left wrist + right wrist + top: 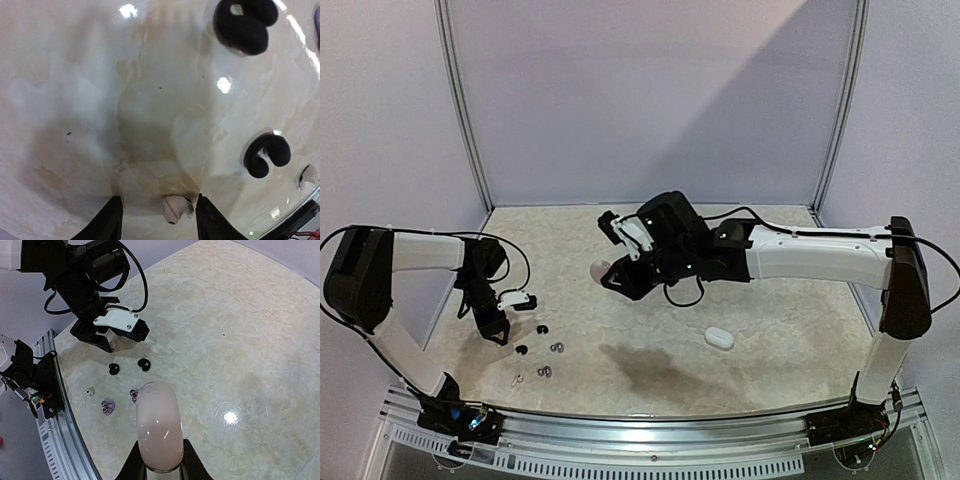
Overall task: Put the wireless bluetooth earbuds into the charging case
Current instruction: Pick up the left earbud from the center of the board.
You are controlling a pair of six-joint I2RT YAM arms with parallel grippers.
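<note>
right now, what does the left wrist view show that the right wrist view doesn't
Only the left wrist view: a close look at a pale earbud lying on the table between the open fingers of the left gripper. Only the right wrist view: the pale pink charging case clamped in the right gripper, two grey-lavender buds and the near rail. Both: the two black earbuds and the marbled table.

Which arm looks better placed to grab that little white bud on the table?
Left. The left pincer hangs low over the table with the white earbud between its fingers; the right pincer is full, holding a pale case.
</note>
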